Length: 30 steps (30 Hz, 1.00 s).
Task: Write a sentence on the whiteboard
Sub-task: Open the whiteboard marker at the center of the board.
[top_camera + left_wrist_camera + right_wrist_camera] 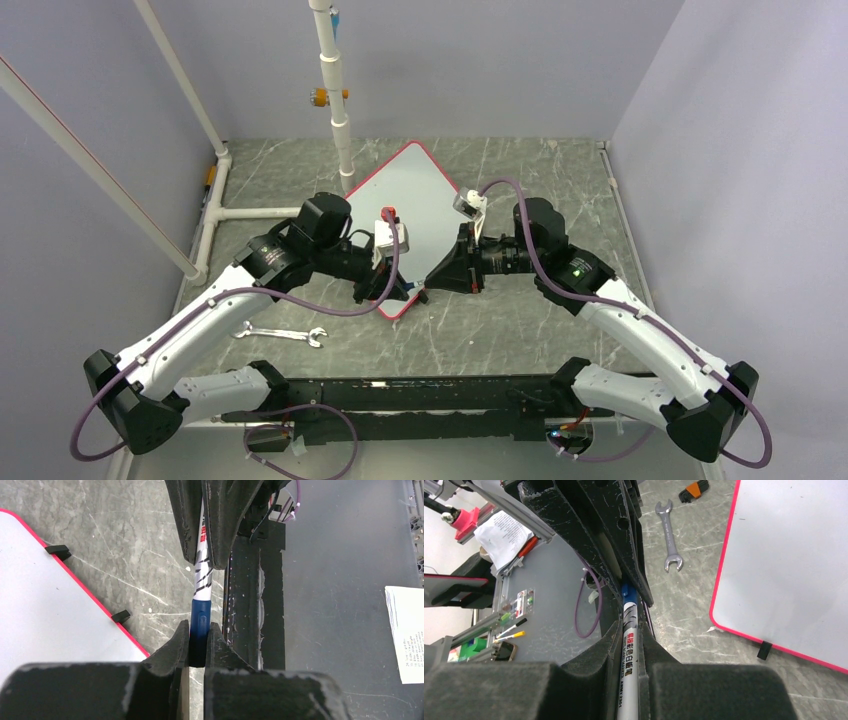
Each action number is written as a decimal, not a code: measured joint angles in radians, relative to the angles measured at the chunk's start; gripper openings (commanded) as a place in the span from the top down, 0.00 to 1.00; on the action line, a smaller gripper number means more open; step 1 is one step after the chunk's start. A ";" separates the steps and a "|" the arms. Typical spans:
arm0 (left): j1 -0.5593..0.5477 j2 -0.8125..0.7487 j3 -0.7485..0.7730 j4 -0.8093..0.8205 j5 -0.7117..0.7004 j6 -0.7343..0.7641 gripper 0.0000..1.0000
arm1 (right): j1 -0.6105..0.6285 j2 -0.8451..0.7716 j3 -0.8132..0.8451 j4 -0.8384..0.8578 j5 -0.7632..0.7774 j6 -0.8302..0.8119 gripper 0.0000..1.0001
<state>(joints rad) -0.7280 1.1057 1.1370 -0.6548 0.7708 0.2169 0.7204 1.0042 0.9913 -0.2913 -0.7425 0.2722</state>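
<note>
Shown: left gripper clamping blue cap, right gripper pinching marker by barrel, blank whiteboard lying beside. Risk: off-axis pull loosening barrel, marker dropping onto desk.

Count, desk contents: one whiteboard is lying here, one wrench, one folding hex-key set. Two arms are showing, left arm and right arm, each carrying one claw: left claw, right claw, two total. One marker is showing. Whiteboard feet counting two in the left wrist view.
</note>
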 measured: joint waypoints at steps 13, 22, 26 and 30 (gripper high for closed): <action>-0.019 -0.003 -0.005 0.048 -0.033 0.012 1.00 | 0.000 -0.051 -0.006 -0.031 0.053 -0.014 1.00; -0.040 -0.006 -0.008 0.104 -0.035 0.034 1.00 | -0.017 -0.143 -0.022 -0.065 0.092 -0.026 1.00; -0.013 -0.018 -0.024 0.055 -0.108 0.033 1.00 | -0.040 -0.211 -0.022 -0.138 0.106 -0.031 1.00; -0.002 -0.016 -0.034 0.038 -0.156 0.033 1.00 | -0.038 -0.262 -0.022 -0.183 0.105 -0.034 1.00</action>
<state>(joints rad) -0.7296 1.0893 1.1034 -0.6170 0.6147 0.2501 0.6827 0.7425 0.9691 -0.4747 -0.6373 0.2386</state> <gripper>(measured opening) 0.102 0.135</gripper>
